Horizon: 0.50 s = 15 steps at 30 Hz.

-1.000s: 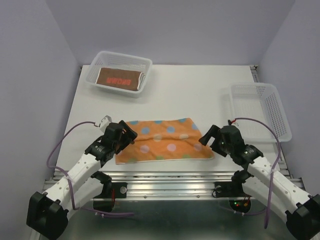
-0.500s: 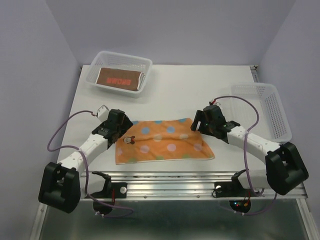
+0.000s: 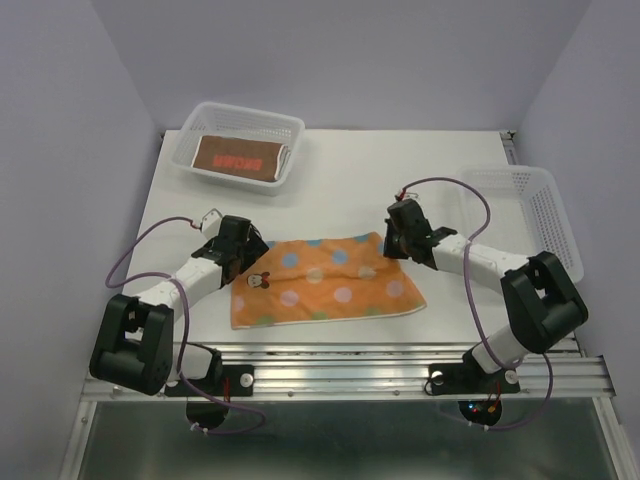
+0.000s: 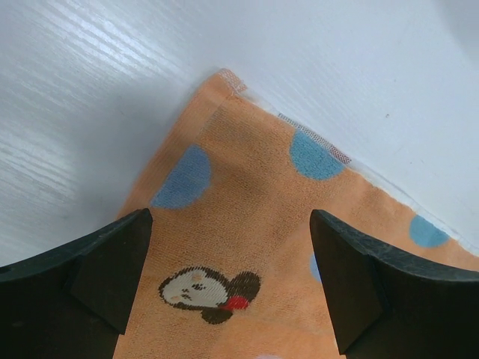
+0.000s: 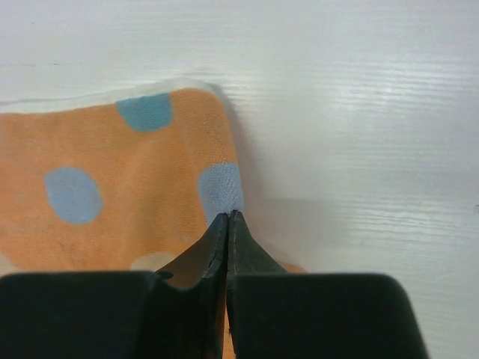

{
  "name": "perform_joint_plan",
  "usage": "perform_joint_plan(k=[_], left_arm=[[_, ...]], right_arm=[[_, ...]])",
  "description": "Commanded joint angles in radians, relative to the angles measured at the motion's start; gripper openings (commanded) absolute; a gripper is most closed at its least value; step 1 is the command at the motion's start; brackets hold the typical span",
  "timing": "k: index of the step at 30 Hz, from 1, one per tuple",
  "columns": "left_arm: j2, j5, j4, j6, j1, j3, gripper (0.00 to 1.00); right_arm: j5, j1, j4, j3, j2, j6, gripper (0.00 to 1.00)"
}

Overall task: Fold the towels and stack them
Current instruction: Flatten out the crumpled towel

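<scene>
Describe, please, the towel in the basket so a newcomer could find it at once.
On the white table, find the mesh basket at the far left corner. A folded towel lies inside. It is brown-red with red lettering, unlike the dotted orange towel spread near the arms.

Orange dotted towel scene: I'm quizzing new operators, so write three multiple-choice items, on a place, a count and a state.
1. The brown-red folded towel lies: A on the table; B in the far-left white mesh basket; C in the right-hand basket.
2. White mesh baskets: A one; B two; C three.
3. Right gripper: A wide open; B holding a basket; C shut on the orange dotted towel.
B, it fills that basket; B, one each side; C, its fingertips meet on the towel's edge.
</scene>
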Motion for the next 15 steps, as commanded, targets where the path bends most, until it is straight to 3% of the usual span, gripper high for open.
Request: perform_joint_plan(k=[1, 8, 9, 11, 12, 13, 15], left_arm=[[-0.005, -0.013, 0.030, 0.019, -0.001, -0.003, 0.99], [0.007, -0.015, 0.026, 0.014, -0.001, -0.004, 0.99], [0.012, -0.007, 0.031, 0.014, -0.001, -0.004, 0.99], [0.015, -0.003, 0.031, 0.016, -0.001, -0.002, 0.98], [0.015, 0.002, 0.031, 0.016, -0.001, -0.002, 0.99], [0.015, 0.006, 0.034, 0.017, -0.001, -0.003, 0.99], [0.009, 0.019, 0.037, 0.017, -0.001, -0.010, 0.99]], right_arm=[[-0.007, 0.118, 0.020, 0.085, -0.017, -0.040, 0.01], [0.073, 0.437, 0.000, 0.102, 0.090, 0.072, 0.01], [0.079, 0.468, -0.025, 0.116, 0.113, 0.068, 0.07], [0.122, 0.515, -0.056, 0.166, 0.150, 0.075, 0.25], [0.130, 0.517, -0.063, 0.171, 0.150, 0.091, 0.50], [0.137, 0.517, -0.060, 0.171, 0.144, 0.095, 0.62], [0.167, 0.517, -0.045, 0.163, 0.098, 0.100, 0.79]])
